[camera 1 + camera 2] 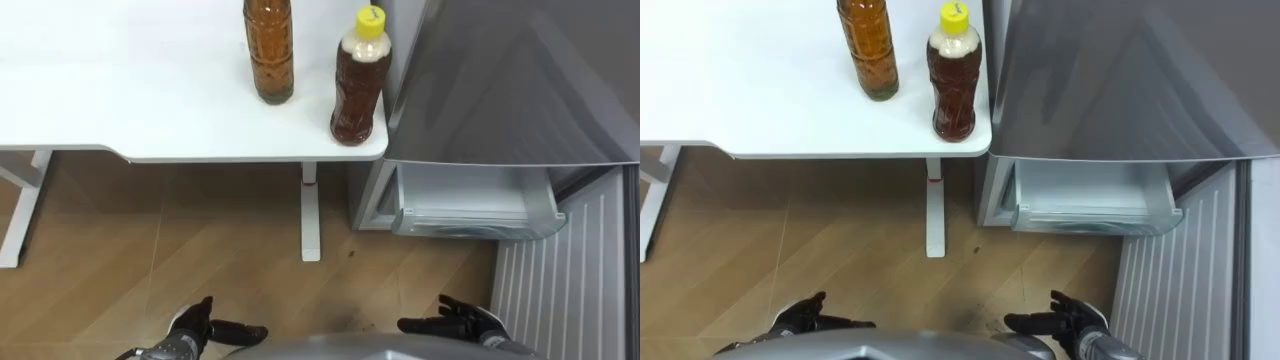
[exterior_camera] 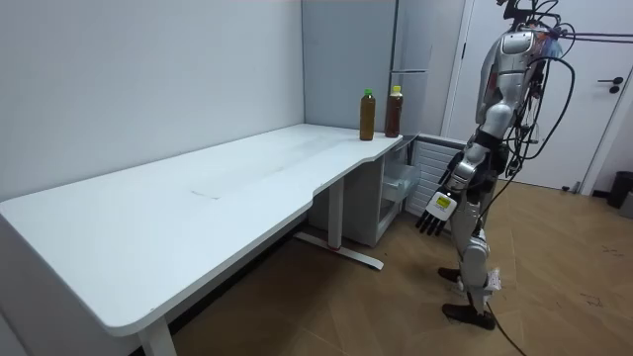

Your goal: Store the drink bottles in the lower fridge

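While the bottles stand on the table, left hand and right hand hang open below.

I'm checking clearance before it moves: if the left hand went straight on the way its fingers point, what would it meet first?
Probably the wooden floor: the left hand hangs beside the body with fingers aimed downward, and the room view shows nothing between. Depth is unclear.

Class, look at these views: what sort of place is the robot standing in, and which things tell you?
Probably an office or test room, not a home kitchen: a long white desk-style table, a grey fridge beside it with its lower compartment open, and two bottled drinks on the table.
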Robot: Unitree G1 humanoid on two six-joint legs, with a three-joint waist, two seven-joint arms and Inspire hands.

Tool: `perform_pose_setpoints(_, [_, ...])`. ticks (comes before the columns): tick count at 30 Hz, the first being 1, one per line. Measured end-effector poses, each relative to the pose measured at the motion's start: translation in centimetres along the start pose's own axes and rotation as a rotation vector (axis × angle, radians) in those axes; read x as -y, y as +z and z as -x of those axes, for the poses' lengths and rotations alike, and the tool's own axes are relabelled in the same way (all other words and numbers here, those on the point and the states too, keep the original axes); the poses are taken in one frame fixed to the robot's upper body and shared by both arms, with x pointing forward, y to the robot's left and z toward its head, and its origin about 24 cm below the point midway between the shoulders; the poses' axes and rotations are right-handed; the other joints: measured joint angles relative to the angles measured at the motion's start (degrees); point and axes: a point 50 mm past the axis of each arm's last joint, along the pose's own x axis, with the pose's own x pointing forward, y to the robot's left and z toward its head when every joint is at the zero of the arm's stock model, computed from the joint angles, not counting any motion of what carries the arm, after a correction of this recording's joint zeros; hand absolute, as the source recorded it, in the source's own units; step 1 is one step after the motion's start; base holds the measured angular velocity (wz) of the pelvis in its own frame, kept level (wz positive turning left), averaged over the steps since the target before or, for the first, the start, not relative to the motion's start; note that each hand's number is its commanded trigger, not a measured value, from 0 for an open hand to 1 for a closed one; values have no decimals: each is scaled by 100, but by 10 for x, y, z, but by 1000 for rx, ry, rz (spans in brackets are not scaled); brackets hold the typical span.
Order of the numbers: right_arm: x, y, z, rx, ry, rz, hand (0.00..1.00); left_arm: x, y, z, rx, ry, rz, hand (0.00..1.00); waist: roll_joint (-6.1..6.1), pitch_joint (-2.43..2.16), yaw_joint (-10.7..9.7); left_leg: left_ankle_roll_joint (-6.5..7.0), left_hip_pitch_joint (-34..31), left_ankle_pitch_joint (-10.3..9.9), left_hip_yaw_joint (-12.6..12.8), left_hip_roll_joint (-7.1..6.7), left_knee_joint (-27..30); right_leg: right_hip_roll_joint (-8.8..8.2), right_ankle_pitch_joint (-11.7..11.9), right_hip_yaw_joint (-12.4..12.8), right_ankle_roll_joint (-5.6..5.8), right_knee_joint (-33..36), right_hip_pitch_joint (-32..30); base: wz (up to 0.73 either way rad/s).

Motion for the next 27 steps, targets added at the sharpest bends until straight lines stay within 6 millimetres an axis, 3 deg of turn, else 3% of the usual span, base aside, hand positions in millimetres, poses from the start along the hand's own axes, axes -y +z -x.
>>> perform_pose_setpoints(27, [0, -1, 0, -14, -23, 14, 0, 2, -1, 0, -5, 40, 8, 0, 23, 2, 80, 0, 55, 0, 4, 0, -4, 5, 0, 12, 0, -5, 30, 0])
